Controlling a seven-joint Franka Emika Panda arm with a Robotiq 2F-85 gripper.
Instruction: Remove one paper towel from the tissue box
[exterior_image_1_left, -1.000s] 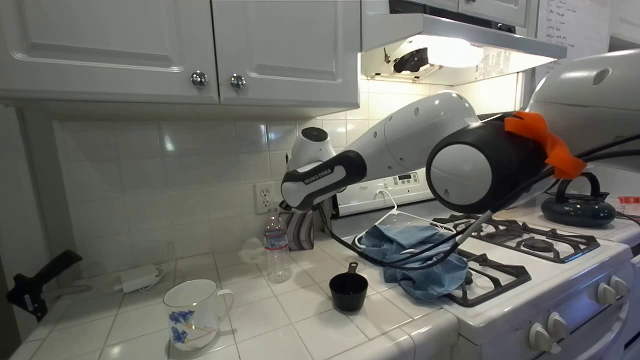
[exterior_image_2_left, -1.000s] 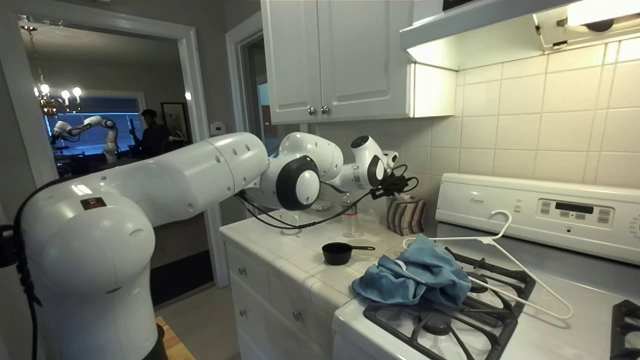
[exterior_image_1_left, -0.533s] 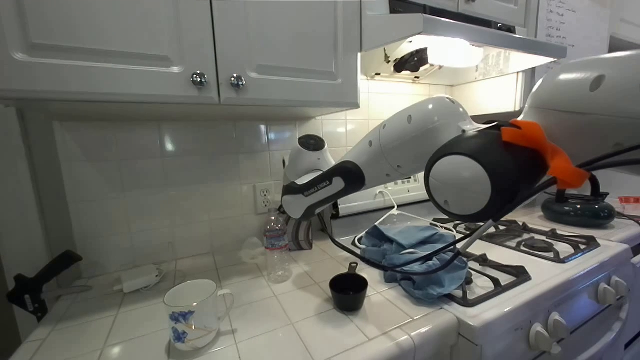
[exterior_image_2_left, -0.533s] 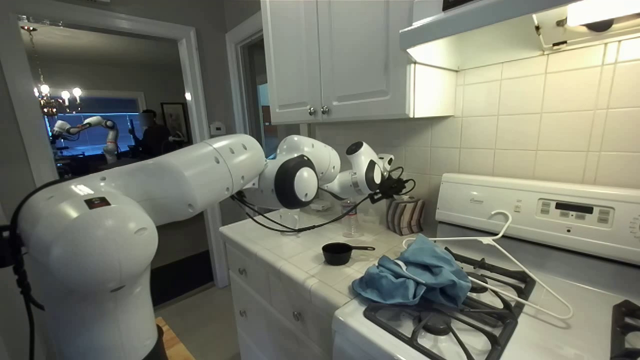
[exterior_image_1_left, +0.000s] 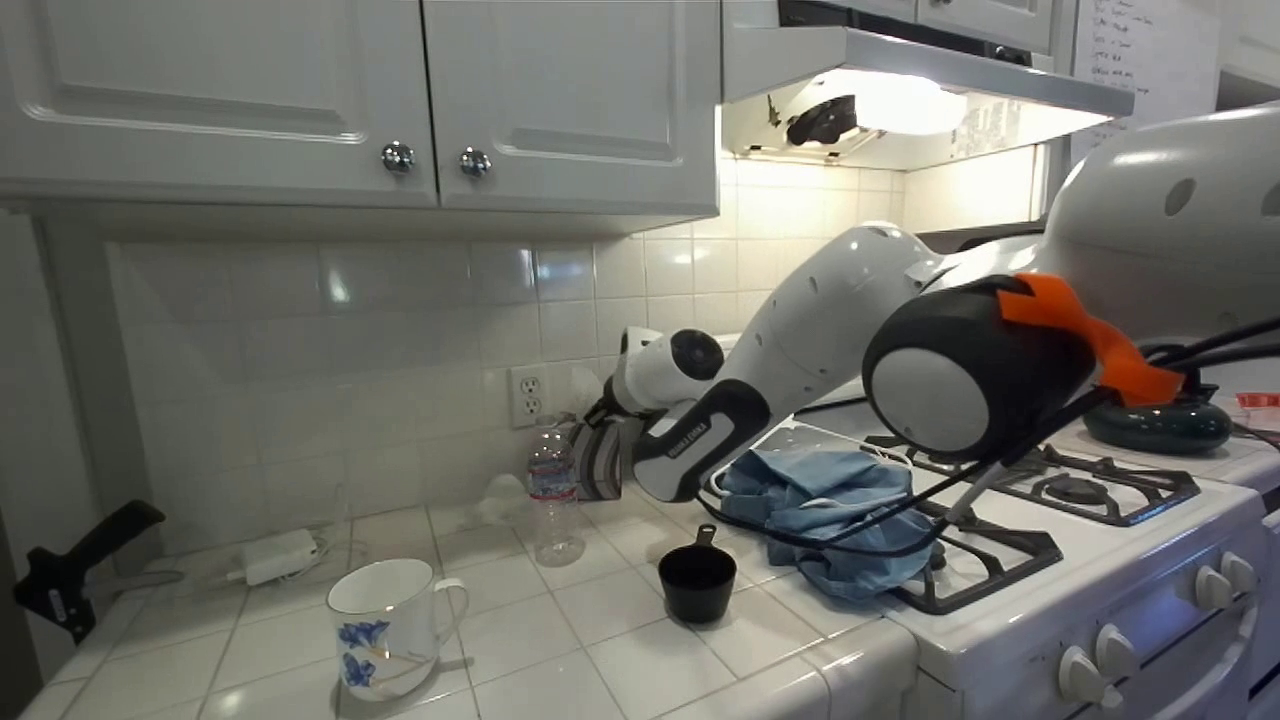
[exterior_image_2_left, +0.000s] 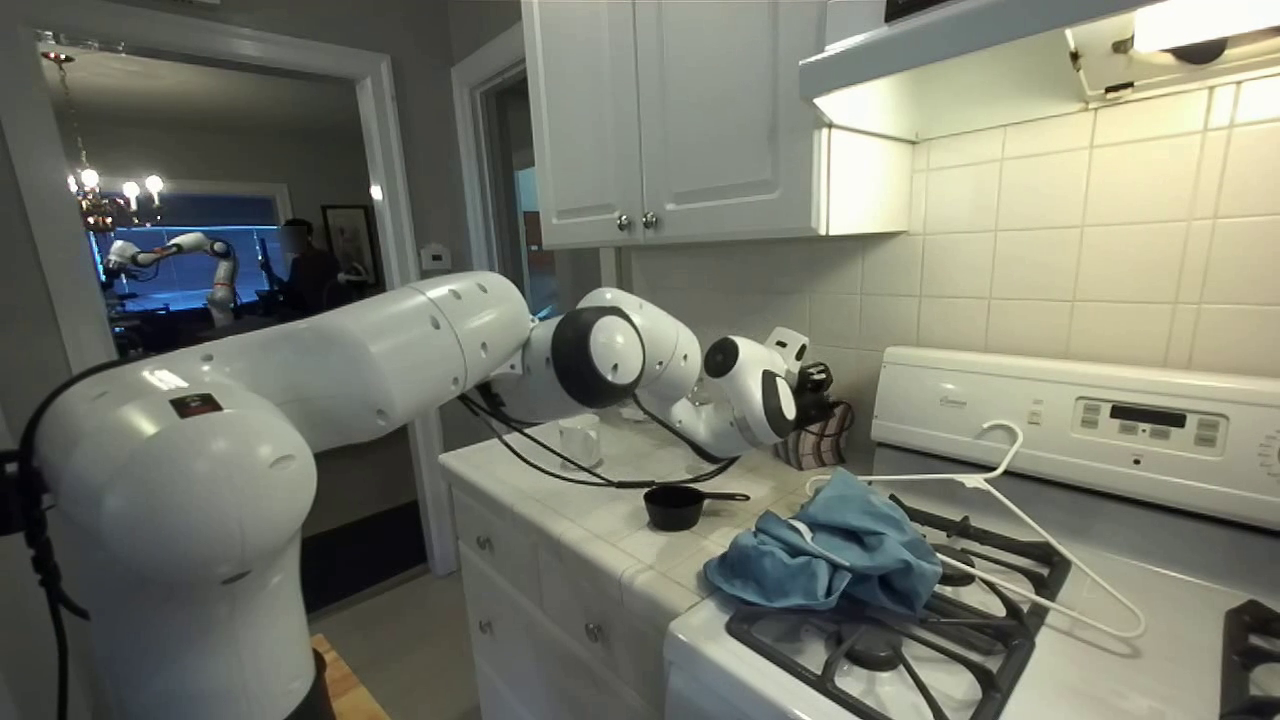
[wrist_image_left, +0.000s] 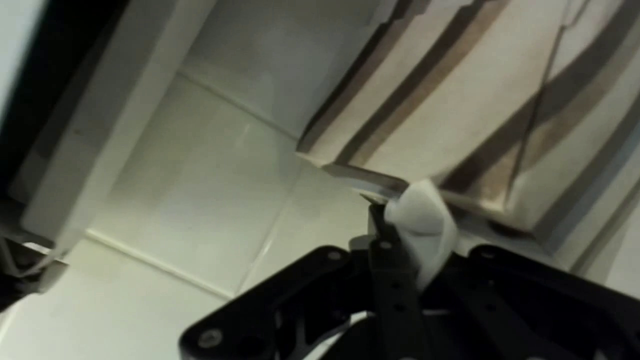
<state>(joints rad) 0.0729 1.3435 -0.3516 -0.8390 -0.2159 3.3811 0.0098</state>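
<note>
White, loosely folded paper tissue (wrist_image_left: 425, 220): pinched at the tip of the black, two-fingered gripper (wrist_image_left: 395, 227); it overlaps an edge of the brown-and-cream, wavy-striped tissue box (wrist_image_left: 475, 100); whether its far end is clear of the box, cannot tell. Gripper angled down by the box's top in both exterior views, hiding part of it; box toward the back of the white tiled table (exterior_image_1_left: 530, 640); clear plastic bottle with red-and-blue label (exterior_image_1_left: 555, 490) near it, upright; round black measuring cup (exterior_image_1_left: 697, 585) and white blue-flowered mug (exterior_image_1_left: 390, 620) farther forward; crumpled blue cloth (exterior_image_2_left: 830, 550) on the white gas stove (exterior_image_2_left: 1190, 560); white hanger (exterior_image_2_left: 972, 481) partly hidden by the cloth.
</note>
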